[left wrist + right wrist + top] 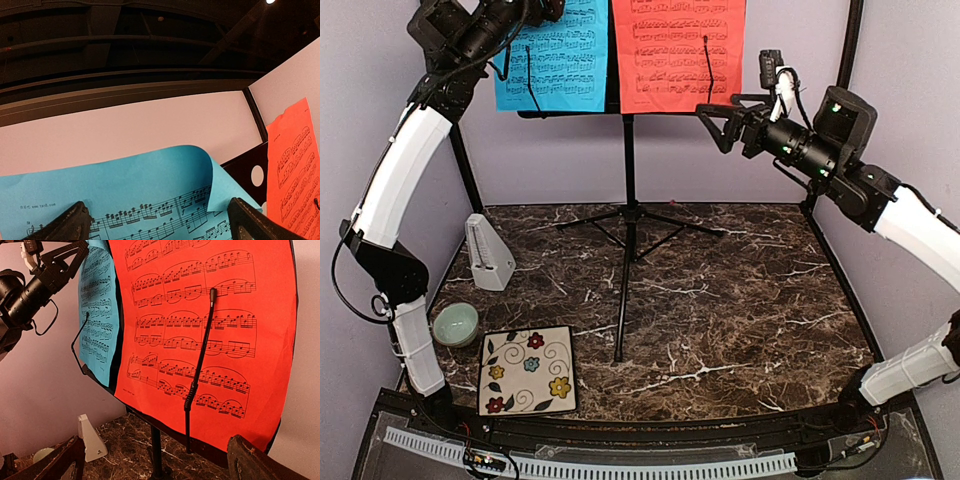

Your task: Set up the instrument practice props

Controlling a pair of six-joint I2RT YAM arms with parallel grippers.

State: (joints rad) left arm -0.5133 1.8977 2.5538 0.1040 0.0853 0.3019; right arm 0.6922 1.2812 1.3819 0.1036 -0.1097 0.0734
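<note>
Left claw and right claw gape wide, empty; blue sheet curls, and a nudge could knock it off the stand.

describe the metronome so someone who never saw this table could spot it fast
Start at the dark marble table and go to its left edge, farther back than the pale green bowl and the floral tile. The metronome stands there: the only upright whitish pyramid, while its neighbours sit low.
</note>
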